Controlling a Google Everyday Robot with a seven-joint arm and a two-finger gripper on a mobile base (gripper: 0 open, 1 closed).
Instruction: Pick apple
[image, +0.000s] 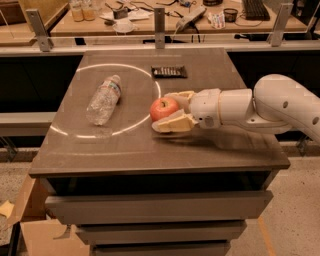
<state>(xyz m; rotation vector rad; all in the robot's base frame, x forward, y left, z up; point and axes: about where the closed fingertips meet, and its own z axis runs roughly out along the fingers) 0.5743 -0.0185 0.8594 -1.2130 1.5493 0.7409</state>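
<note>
Pincer (163, 112) at apple (162, 105); bottle (103, 99) well left, dark flat object (169, 71) behind, both apart.

The claw (163, 112), mid-counter (125, 150) with fingers spread either side of the apple (160, 105), hid the apple's right side. The arm (280, 105) was cut off at the right edge. The small dark object (169, 72) behind was too blurred to identify.
</note>
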